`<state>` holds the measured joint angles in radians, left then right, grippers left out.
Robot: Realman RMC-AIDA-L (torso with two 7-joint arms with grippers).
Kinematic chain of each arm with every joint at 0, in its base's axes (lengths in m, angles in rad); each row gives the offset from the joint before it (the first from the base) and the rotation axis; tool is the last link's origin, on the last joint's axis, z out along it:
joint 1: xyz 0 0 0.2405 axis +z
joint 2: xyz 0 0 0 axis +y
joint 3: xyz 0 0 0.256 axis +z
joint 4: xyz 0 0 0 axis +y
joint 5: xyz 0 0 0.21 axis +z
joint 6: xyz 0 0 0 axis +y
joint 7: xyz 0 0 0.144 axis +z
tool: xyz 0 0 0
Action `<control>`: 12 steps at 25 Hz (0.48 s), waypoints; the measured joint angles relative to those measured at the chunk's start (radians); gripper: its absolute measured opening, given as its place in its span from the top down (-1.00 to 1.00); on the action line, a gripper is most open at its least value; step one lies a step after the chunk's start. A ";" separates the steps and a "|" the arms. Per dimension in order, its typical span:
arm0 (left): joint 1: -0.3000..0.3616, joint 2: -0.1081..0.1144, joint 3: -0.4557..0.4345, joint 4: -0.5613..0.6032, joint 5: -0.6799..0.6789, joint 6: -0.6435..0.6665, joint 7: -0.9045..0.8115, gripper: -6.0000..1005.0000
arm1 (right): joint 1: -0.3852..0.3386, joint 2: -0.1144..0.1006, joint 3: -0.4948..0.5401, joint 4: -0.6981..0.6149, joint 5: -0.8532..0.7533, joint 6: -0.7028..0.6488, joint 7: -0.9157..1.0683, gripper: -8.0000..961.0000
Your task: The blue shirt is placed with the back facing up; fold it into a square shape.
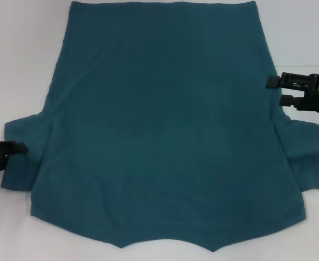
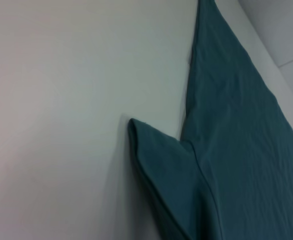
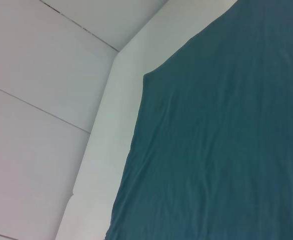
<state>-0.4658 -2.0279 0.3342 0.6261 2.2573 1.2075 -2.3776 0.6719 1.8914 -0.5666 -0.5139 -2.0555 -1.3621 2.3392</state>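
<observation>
Two grippers flanking blue shirt

Shirts: one, the blue shirt
Sleeves showing: two
Grippers: two, left gripper, right gripper
Tables: one white table
Floor tile seams: perhaps three, right wrist view

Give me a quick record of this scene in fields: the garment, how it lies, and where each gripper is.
garment: blue shirt, short-sleeved, plain side up
state: spread flat, unfolded, both sleeves out
surface: white table
left gripper: at the shirt's left sleeve edge, low on the table
right gripper: open, beside the shirt's right edge above the right sleeve, not gripping cloth
folding progress: none visible yet
</observation>
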 joint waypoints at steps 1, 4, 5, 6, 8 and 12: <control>0.001 0.000 0.005 0.004 0.000 0.002 0.000 0.05 | 0.000 0.000 0.000 0.000 0.000 0.000 0.000 -0.91; 0.001 0.001 0.010 0.014 0.001 0.017 0.020 0.30 | 0.000 0.001 -0.001 0.000 0.000 0.000 -0.001 -0.91; 0.001 0.002 0.011 0.018 0.001 0.025 0.034 0.38 | 0.000 0.001 -0.001 0.000 0.000 0.000 -0.001 -0.91; 0.000 0.004 0.014 0.024 0.001 0.034 0.053 0.46 | 0.000 0.001 0.000 0.000 0.000 0.001 -0.001 -0.91; -0.003 0.005 0.024 0.037 0.002 0.045 0.083 0.62 | 0.000 0.002 0.000 0.000 0.000 0.002 -0.001 -0.91; -0.011 0.009 0.076 0.079 0.032 0.050 0.102 0.79 | -0.002 0.002 0.001 0.000 0.000 0.006 -0.001 -0.91</control>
<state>-0.4766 -2.0189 0.4107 0.7051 2.2892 1.2573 -2.2754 0.6703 1.8929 -0.5660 -0.5139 -2.0556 -1.3563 2.3380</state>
